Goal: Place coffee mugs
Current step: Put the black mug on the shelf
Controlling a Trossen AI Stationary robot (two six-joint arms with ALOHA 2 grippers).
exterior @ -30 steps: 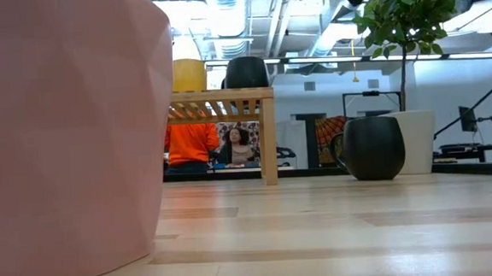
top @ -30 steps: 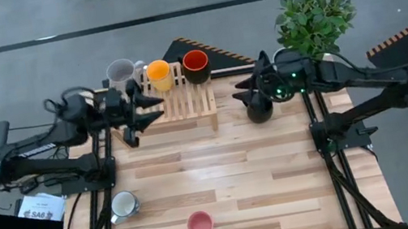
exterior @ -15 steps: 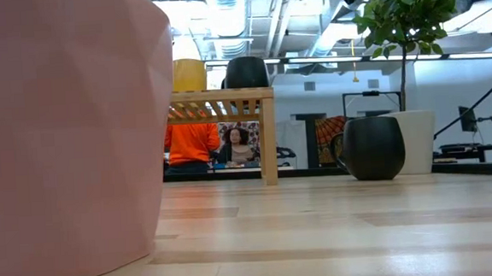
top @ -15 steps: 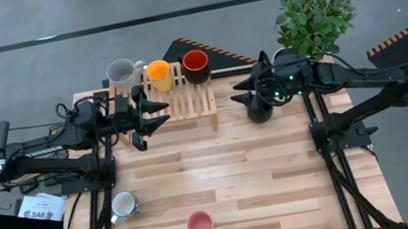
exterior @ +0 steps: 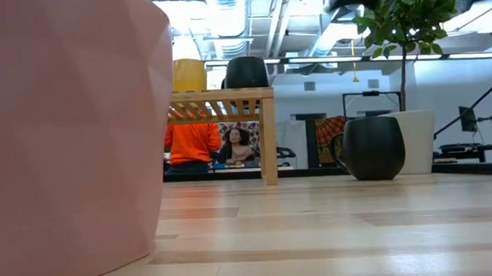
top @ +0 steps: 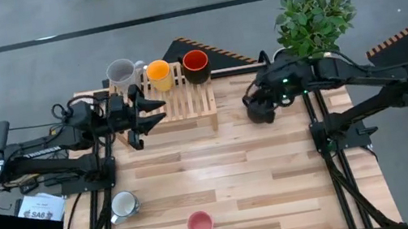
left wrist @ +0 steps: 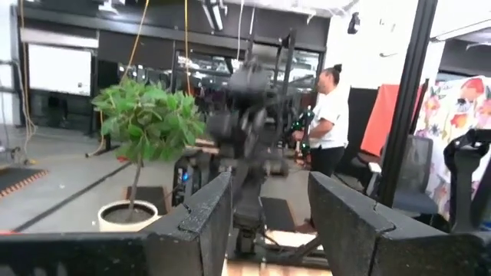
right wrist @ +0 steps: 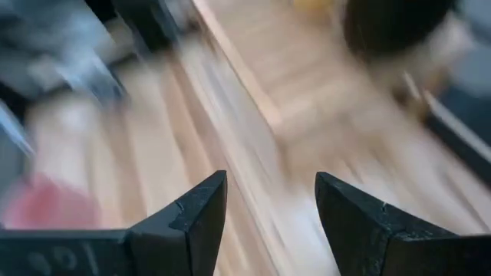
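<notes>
A wooden rack [top: 177, 101] at the far side carries the grey mug [top: 120, 72], the orange mug [top: 158, 74] and the red-inside mug [top: 195, 65] along its far edge. The black mug [top: 259, 114] stands upright on the table right of the rack. The white mug [top: 124, 204] and the pink mug [top: 199, 226] stand near the near edge. My left gripper [top: 151, 110] hovers open above the left part of the rack's near edge. My right gripper [top: 254, 97] is open above the black mug [exterior: 373, 147], well clear of it in the low view.
A potted plant [top: 314, 19] in a white pot [exterior: 416, 141] stands at the far right corner, close behind my right arm. The pink mug [exterior: 62, 132] fills the low view's left side. Bare wood lies across the table's middle. People show in the room beyond.
My right gripper has swung and tipped down over the black mug; its wrist view is blurred by the motion. My left gripper has barely moved. No mug has moved.
</notes>
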